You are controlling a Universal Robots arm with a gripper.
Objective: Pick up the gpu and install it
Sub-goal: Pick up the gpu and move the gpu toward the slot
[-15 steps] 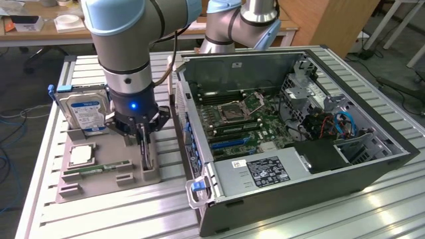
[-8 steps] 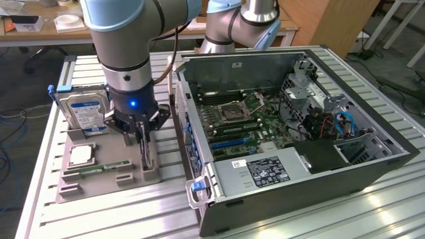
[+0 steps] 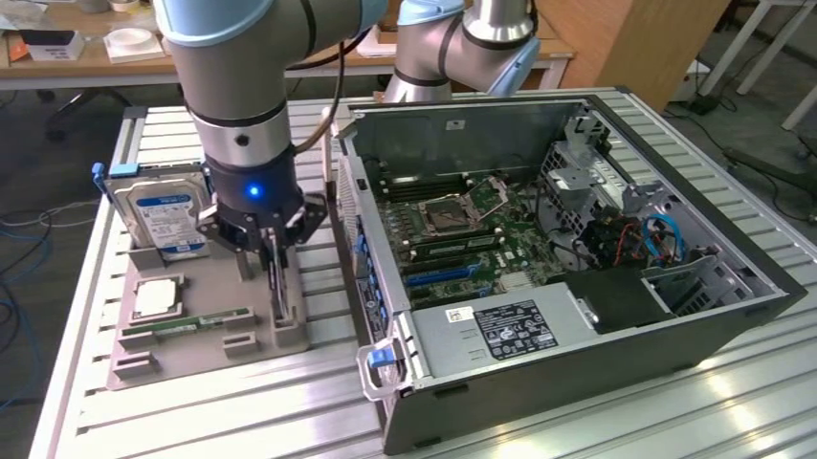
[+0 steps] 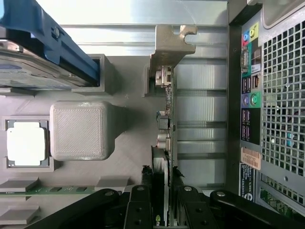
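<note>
The gpu (image 3: 279,296) stands on edge in a slot of the grey holder tray (image 3: 205,359), at the exterior view's left of the open computer case (image 3: 715,316). My gripper (image 3: 274,263) has come straight down over it, and its dark fingers sit one on each face of the card. In the wrist view the gpu (image 4: 167,119) is seen edge-on, with its metal bracket (image 4: 169,45) at the far end. There my gripper (image 4: 163,191) is shut on the card's near part, a finger pressed to each side. The card's lower edge still sits in the holder.
On the same tray are a blue-labelled hard drive (image 3: 160,215), a CPU (image 3: 156,298) and a RAM stick (image 3: 186,323). The case's motherboard (image 3: 473,239) lies exposed. The case's rear panel (image 4: 276,95) runs close beside the gpu. A second arm (image 3: 447,48) stands behind the case.
</note>
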